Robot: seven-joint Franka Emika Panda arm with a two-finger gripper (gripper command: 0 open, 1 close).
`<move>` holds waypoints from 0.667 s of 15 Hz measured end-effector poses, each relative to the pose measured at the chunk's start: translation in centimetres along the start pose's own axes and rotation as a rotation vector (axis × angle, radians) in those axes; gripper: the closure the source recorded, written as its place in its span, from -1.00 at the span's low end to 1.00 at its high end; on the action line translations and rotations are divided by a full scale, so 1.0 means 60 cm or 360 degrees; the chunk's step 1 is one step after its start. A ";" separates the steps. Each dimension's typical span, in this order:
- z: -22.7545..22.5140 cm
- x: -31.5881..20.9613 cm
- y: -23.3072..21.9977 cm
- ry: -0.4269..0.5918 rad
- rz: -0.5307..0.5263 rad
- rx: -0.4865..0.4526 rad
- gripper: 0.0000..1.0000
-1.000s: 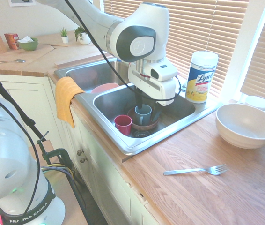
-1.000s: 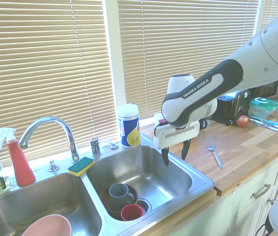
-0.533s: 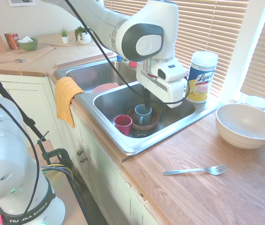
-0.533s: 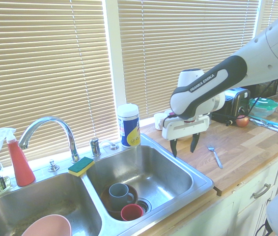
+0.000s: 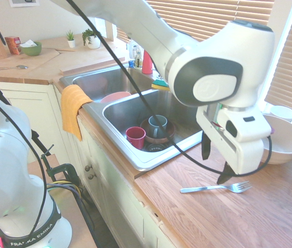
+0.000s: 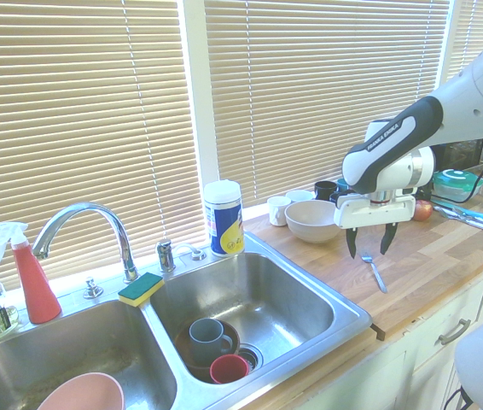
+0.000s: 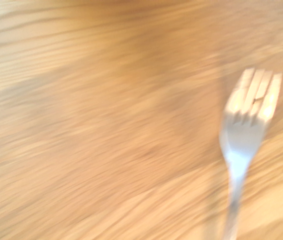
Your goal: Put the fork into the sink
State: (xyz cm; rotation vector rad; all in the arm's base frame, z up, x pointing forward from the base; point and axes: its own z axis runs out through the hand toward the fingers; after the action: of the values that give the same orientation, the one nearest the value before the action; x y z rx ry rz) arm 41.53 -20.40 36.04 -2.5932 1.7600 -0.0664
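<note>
Jaws are standing wide apart and holding nothing, the gripper [image 6: 369, 243] pointing straight down and hanging well above the tine end of the fork [image 5: 216, 187]. That fork, slim shiny metal with a long flat handle, is lying flat on the wooden bench [image 5: 249, 217], whose warm planks are showing a long streaky grain; it is resting apart from the sink [image 5: 130, 110], a rectangular steel basin with brushed, gleaming walls. Down in the basin a grey mug [image 5: 157, 125] is sitting in a round brown dish, with a small red cup [image 5: 135, 137] beside it. A wide, smooth cream bowl [image 6: 311, 219] is resting on the bench near the window. The second exterior view is showing the curved chrome tap [image 6: 84, 225], a yellow and green sponge [image 6: 141, 288] and a red spray bottle [image 6: 30, 278], which the first is mostly hiding behind the arm; the first alone is showing an orange cloth [image 5: 73, 107] draped over the bench edge. The wrist view, blurred, is showing the fork's four tines against the wood.
</note>
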 end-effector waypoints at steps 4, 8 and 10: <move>0.059 0.027 0.009 -0.0026 0.0018 -0.0027 -1.00; 0.069 0.030 0.012 -0.0034 0.0021 -0.0033 1.00; 0.070 0.029 0.012 -0.0041 0.0026 -0.0023 1.00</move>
State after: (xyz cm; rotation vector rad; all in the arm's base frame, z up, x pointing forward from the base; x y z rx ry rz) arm 41.70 -22.36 31.90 -2.5769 1.7800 -0.0203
